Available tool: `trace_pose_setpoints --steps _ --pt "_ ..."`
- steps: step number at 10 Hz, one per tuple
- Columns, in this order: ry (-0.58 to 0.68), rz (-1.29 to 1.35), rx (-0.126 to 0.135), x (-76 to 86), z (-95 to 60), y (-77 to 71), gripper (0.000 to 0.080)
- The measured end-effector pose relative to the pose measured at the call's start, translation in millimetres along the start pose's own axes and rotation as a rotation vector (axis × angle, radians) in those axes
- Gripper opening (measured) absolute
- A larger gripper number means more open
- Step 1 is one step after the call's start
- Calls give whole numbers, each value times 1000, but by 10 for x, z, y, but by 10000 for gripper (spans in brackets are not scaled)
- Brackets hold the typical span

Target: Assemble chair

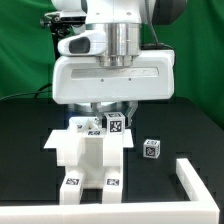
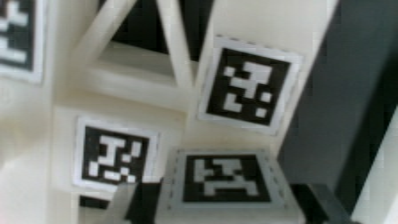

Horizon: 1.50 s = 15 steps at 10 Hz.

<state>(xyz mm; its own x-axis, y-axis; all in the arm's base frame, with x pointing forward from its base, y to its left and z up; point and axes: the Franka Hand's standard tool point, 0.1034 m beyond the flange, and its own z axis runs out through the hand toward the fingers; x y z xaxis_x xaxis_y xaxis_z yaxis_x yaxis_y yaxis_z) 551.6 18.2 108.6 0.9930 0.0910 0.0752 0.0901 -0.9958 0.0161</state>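
Note:
The partly joined chair (image 1: 92, 155) stands at the middle of the black table, white and blocky, with tags on its two front feet. My gripper (image 1: 108, 116) hangs straight down over its back. A small white tagged chair piece (image 1: 116, 124) sits at the fingertips. In the wrist view, my gripper (image 2: 228, 206) has a dark finger on each side of this tagged piece (image 2: 222, 180), and the jaws stand closed against it. More tagged white chair parts (image 2: 240, 85) fill the view behind it. A loose small tagged block (image 1: 150, 148) lies to the exterior view's right.
A white L-shaped bar (image 1: 196, 180) lies flat at the front of the exterior view's right. A green curtain hangs behind the table. The arm's wide white body hides the area behind the chair.

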Motion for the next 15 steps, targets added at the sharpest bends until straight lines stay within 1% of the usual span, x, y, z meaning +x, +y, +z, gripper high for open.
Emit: trace_pose_setpoints --steps 1,2,4,7,8,9,10,11,12,13,14,15 --pt "0 44 1 0 1 -1 266" --pt "3 150 5 5 2 -4 266" --pt "26 322 3 40 12 14 266" --pt "24 737 20 46 14 -51 268" --pt "22 821 31 49 13 -51 268" --pt "22 832 33 50 12 -54 268" --pt "22 822 33 50 12 -55 384" --pt "18 741 26 50 10 -67 384" --pt "1 552 13 50 -2 -86 519" --pt "-26 360 14 49 -22 -92 622" --pt "-61 191 6 26 -34 -139 641" --pt "-87 98 11 -22 -27 -163 641"
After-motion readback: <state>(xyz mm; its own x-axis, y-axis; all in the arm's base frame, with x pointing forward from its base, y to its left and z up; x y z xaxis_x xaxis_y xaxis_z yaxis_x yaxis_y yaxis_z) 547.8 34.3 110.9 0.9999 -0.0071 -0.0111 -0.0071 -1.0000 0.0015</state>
